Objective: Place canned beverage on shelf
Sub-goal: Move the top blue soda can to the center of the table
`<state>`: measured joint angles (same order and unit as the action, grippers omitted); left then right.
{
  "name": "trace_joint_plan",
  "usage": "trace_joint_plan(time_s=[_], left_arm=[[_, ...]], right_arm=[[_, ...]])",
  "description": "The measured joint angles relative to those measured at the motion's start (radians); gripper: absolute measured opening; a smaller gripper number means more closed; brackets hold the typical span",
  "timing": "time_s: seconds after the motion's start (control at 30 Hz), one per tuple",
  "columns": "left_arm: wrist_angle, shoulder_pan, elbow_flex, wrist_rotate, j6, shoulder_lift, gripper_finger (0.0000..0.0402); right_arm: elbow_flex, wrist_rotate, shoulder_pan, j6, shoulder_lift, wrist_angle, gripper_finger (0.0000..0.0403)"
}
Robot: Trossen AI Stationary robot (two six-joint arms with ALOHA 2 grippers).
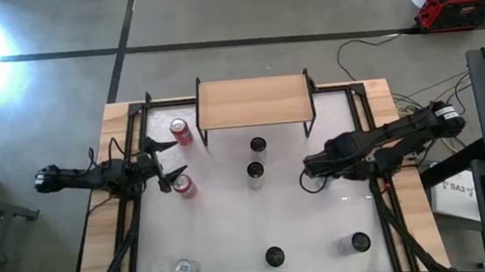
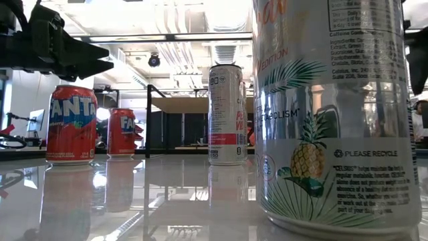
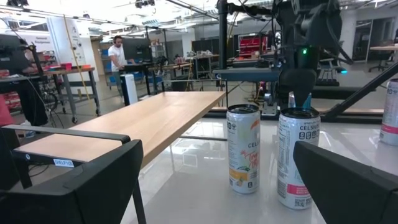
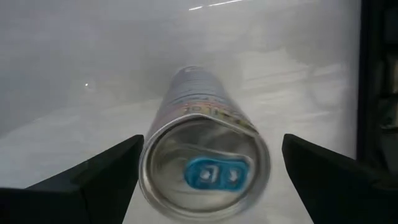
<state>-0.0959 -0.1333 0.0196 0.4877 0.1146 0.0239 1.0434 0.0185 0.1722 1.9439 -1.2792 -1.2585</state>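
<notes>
While the shelf (image 1: 254, 101), a tan wooden slab on thin black legs, stands bare at the table's (image 1: 233, 234) far edge, the right gripper (image 4: 205, 171) hangs with fingers spread wide around an upright silver can (image 4: 205, 155). Left gripper (image 1: 167, 163) gapes empty between two red cans (image 1: 180, 131); two slim cans (image 1: 256, 159) stand before the shelf, glossy white tabletop beneath.

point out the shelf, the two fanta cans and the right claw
shelf (image 1: 254, 101): high view, middle of its wooden top
near fanta can (image 2: 71, 124): low view, on the label
far fanta can (image 2: 123, 132): low view, on the label
right claw (image 1: 310, 171): high view, between its fingertips
</notes>
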Motion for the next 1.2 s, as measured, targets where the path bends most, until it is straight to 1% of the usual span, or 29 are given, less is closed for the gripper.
trace_joint_plan(time_s=[0.13,0.3,0.43,0.7,0.77,0.83,0.97,1.2], left_arm=[[0.0,0.0,0.0,0.0,0.0,0.001,0.04],[0.0,0.0,0.0,0.0,0.0,0.001,0.04],[0.0,0.0,0.0,0.0,0.0,0.001,0.04],[0.0,0.0,0.0,0.0,0.0,0.001,0.04],[0.0,0.0,0.0,0.0,0.0,0.001,0.04],[0.0,0.0,0.0,0.0,0.0,0.001,0.04],[0.001,0.0,0.0,0.0,0.0,0.001,0.04],[0.001,0.0,0.0,0.0,0.0,0.002,0.04]], right_arm=[[-0.052,0.0,0.0,-0.024,0.014,0.054,0.0364],[-0.082,0.0,0.0,-0.052,0.017,0.123,0.0358],[-0.091,-0.013,0.0,-0.038,0.016,0.154,0.0325],[-0.063,-0.026,-0.002,-0.017,0.014,0.19,0.0232],[-0.045,-0.039,-0.005,-0.02,0.013,0.209,0.0224],[-0.022,-0.048,-0.012,-0.041,0.001,0.224,0.0223],[0.056,-0.049,-0.038,-0.121,-0.075,0.219,0.0228],[0.265,-0.037,-0.081,-0.295,-0.298,0.145,0.0228]])
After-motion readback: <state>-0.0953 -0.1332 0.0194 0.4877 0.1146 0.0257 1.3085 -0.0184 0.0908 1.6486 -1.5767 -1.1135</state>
